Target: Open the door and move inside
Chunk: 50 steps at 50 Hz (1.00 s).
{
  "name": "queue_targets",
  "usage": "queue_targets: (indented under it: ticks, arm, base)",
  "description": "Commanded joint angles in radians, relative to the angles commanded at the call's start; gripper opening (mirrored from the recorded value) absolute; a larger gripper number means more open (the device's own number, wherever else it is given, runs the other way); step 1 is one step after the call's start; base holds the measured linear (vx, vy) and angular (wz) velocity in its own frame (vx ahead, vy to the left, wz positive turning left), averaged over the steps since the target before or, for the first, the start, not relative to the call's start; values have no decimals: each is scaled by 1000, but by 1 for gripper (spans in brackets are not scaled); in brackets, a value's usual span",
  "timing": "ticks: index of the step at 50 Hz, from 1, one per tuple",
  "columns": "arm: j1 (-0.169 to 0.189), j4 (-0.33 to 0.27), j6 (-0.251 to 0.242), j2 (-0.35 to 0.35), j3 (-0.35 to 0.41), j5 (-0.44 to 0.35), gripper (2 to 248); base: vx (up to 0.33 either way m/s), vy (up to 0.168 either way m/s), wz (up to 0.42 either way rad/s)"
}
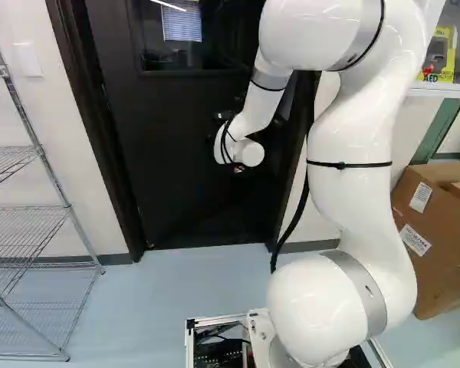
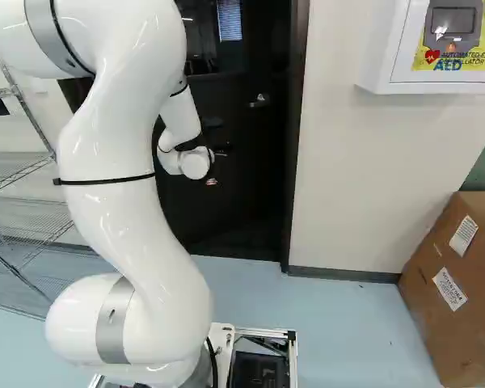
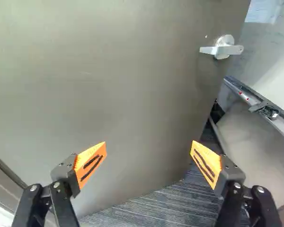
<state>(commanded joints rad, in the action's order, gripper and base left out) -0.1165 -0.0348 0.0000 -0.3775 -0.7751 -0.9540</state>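
Observation:
In the right base view my gripper (image 2: 212, 181) is small and partly dark against the black door (image 2: 238, 190). The wrist view shows the gripper (image 3: 148, 158) open, its two orange-padded fingers wide apart with nothing between them. Ahead of it spreads the door (image 3: 128, 80), standing ajar: past its free edge another room shows. The silver lever handle (image 3: 222, 48) sits near that edge, ahead of the fingers and off to one side, untouched. The handle (image 2: 260, 101) also shows in the right base view, beyond the wrist and apart from it.
Past the door, the wrist view shows striped carpet (image 3: 156, 208) and a whiteboard tray (image 3: 262, 106). A wire shelf (image 1: 31, 230) stands left of the doorway, whose dark frame (image 2: 295, 162) borders the wall. Farther right are a cardboard box (image 2: 461, 283) and a white wall cabinet (image 2: 388, 48).

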Motion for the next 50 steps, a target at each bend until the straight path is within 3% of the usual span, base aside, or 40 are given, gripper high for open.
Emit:
queue_targets:
  ticks: [50]
  arm:
    - [68, 0, 0, 231, 272, 0, 247]
  base:
    - [0, 0, 0]
